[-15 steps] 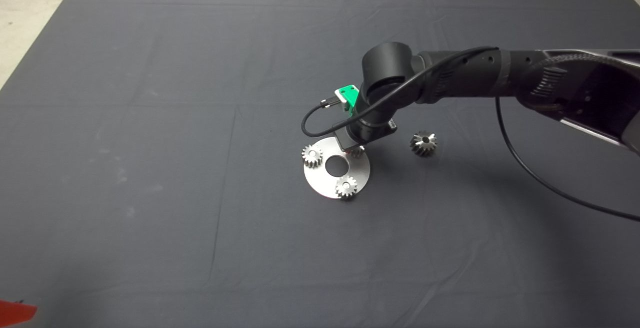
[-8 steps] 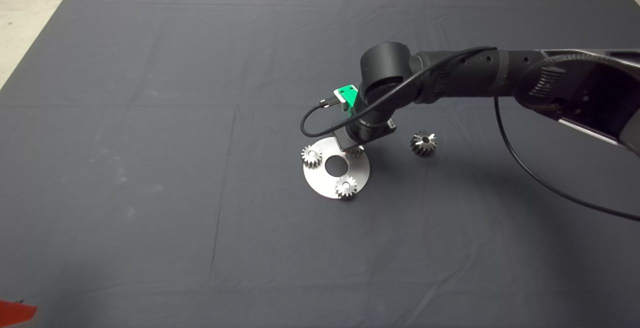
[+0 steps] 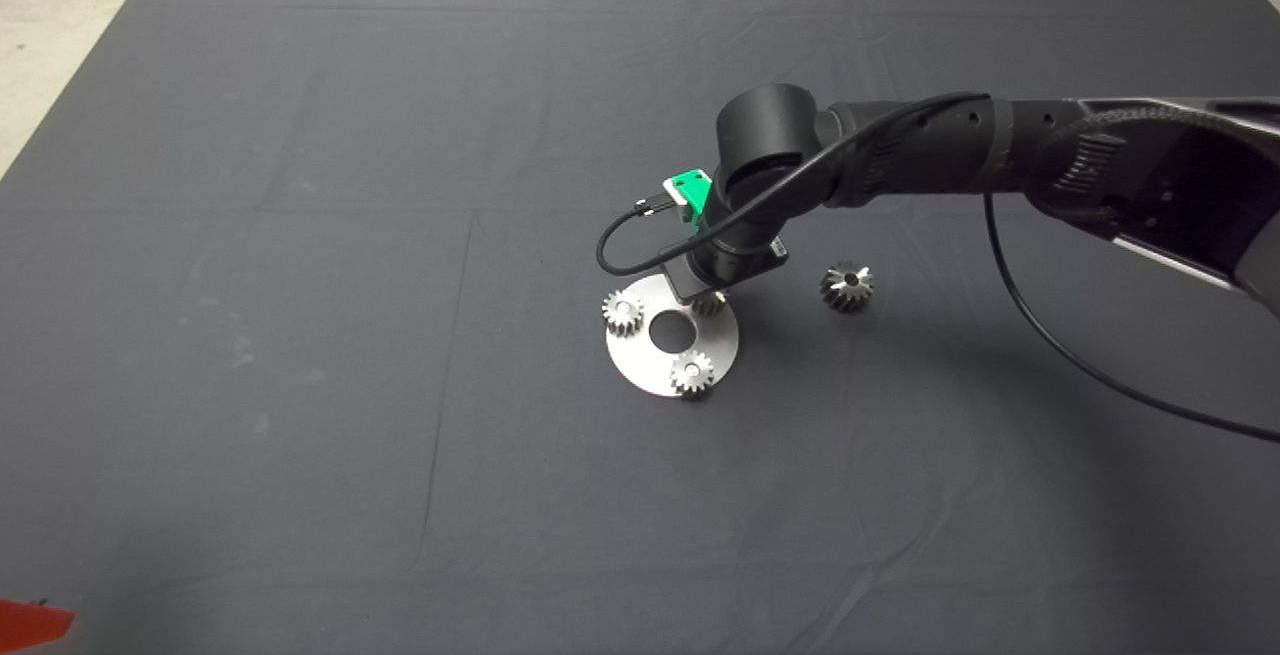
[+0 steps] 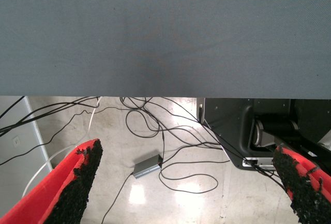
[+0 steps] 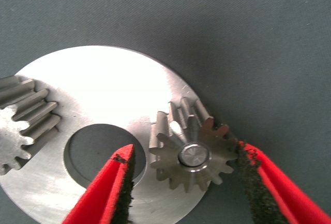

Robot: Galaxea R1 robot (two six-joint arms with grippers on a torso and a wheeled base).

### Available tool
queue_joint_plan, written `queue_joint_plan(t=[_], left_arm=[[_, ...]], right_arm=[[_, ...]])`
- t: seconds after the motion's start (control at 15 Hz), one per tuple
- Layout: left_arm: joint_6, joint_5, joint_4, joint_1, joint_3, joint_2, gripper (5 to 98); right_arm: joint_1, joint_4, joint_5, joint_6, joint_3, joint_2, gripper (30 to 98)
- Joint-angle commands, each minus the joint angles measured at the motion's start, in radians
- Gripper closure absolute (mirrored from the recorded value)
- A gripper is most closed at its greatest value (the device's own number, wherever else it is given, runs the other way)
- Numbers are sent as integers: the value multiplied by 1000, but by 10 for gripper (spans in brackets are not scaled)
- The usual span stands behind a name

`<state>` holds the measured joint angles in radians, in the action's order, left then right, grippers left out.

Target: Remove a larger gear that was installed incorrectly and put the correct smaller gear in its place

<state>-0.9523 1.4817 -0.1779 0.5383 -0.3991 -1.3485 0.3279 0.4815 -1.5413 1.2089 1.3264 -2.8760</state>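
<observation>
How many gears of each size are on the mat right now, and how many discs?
Small flat gears: 3, all on the disc; the right gripper straddles the third, fingers open.
Larger gear: 1, on the mat beside the disc.
Round metal disc with centre hole: 1.
Total: 5 things.

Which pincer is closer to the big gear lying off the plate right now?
The right pincer, open around a smaller gear on the plate beside the larger gear. The left pincer waits at the mat's lower-left corner.
</observation>
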Motion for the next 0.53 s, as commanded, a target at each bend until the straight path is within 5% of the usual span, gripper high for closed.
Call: queue_joint_plan(t=[0.0,0.47], left_arm=[[6,11,-11,0,-1,8,194],[6,12,-9,0,-2,10,194]], right_arm=[[32,17,-86,8,-15,-12,758],[125,9,-88,12,-26,-12,649]])
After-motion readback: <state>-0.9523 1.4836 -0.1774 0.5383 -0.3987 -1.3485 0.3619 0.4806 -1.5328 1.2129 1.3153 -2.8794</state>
